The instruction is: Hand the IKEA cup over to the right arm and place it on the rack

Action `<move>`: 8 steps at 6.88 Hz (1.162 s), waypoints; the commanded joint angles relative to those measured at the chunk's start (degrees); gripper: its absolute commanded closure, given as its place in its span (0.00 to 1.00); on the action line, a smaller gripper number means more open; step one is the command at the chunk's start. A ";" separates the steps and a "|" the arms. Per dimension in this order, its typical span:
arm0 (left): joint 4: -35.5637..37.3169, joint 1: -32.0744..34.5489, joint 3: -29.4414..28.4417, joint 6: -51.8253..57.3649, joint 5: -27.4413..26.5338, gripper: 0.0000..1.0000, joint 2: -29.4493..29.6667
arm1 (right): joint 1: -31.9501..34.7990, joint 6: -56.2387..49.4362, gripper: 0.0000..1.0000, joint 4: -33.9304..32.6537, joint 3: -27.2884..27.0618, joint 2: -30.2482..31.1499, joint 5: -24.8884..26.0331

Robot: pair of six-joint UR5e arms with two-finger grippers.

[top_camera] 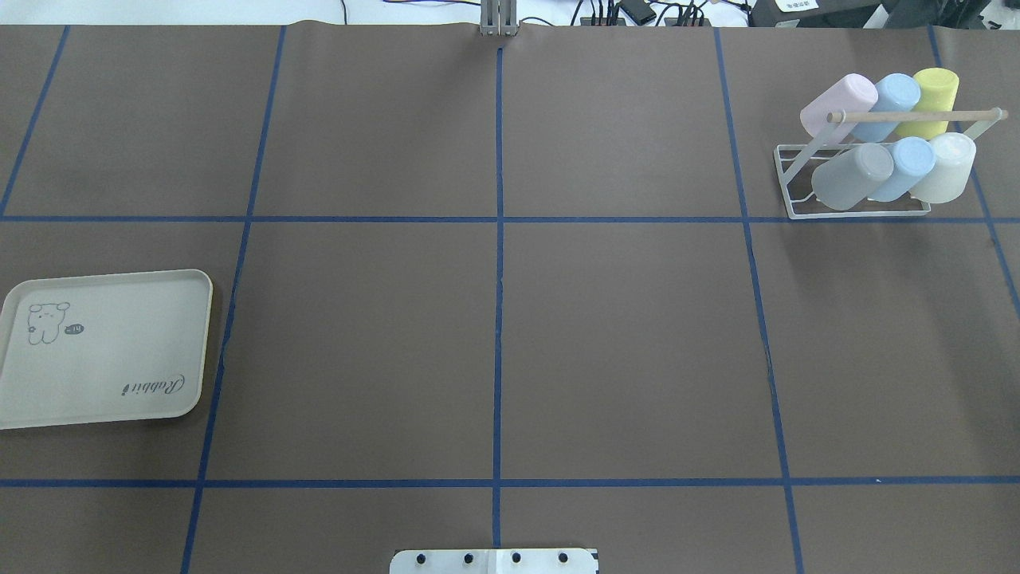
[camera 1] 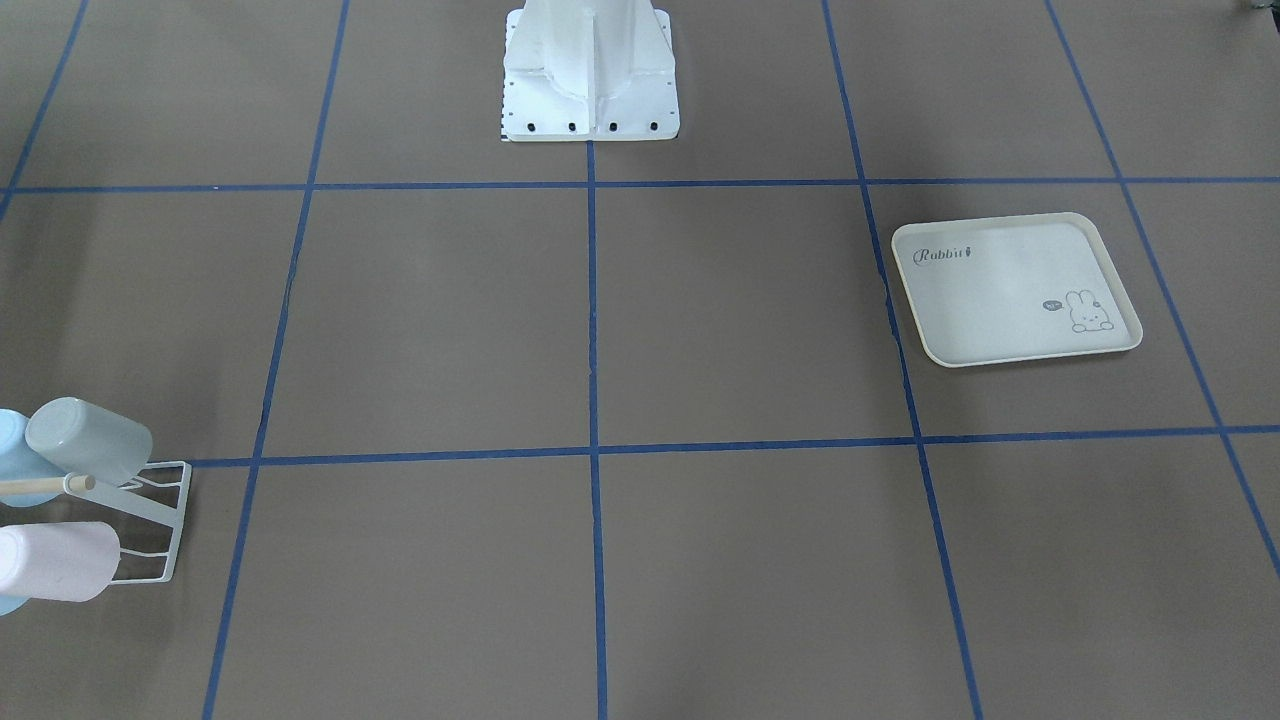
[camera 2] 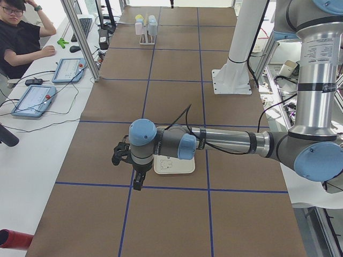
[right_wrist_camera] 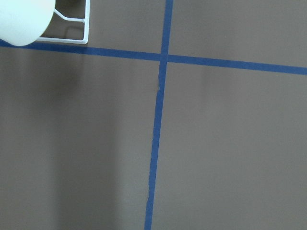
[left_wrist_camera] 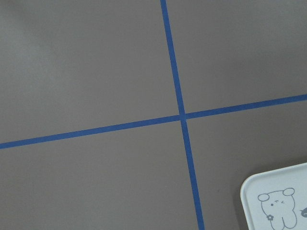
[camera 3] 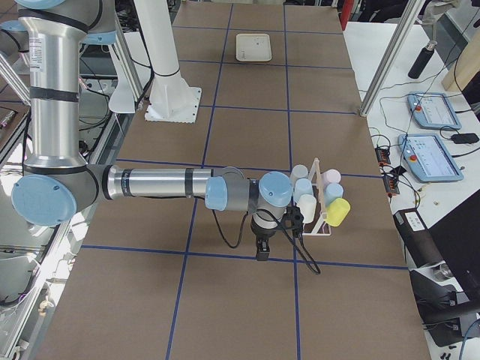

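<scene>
The white wire rack (top_camera: 785,171) stands at the table's far right in the overhead view, its wooden rod (top_camera: 916,115) across the top. Several pastel cups hang on it, among them a pink one (top_camera: 838,104), a yellow one (top_camera: 934,88) and a grey one (top_camera: 853,175). The front view shows the rack's end (camera 1: 165,520). The right wrist view shows a white cup (right_wrist_camera: 21,19) and a rack corner (right_wrist_camera: 72,38). My left gripper (camera 2: 138,181) hangs beside the tray. My right gripper (camera 3: 261,251) hangs just beside the rack (camera 3: 319,225). I cannot tell whether either is open.
The cream rabbit-print tray (top_camera: 103,351) lies bare at the table's left side; it also shows in the front view (camera 1: 1010,290) and the left wrist view (left_wrist_camera: 276,201). The robot's white base (camera 1: 590,70) stands at the table's edge. Blue tape lines grid the brown mat. An operator (camera 2: 21,37) sits at a side desk.
</scene>
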State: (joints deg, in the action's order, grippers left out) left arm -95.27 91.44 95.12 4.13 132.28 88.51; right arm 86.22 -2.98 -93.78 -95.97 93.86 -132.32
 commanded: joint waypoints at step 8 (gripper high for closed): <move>0.00 -0.03 0.06 0.09 0.00 0.00 0.00 | 0.00 0.08 0.00 0.00 -0.63 0.10 0.05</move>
State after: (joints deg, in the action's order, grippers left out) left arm -95.33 91.41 95.15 4.22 132.30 88.51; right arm 86.22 -2.90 -93.81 -96.90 93.91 -132.28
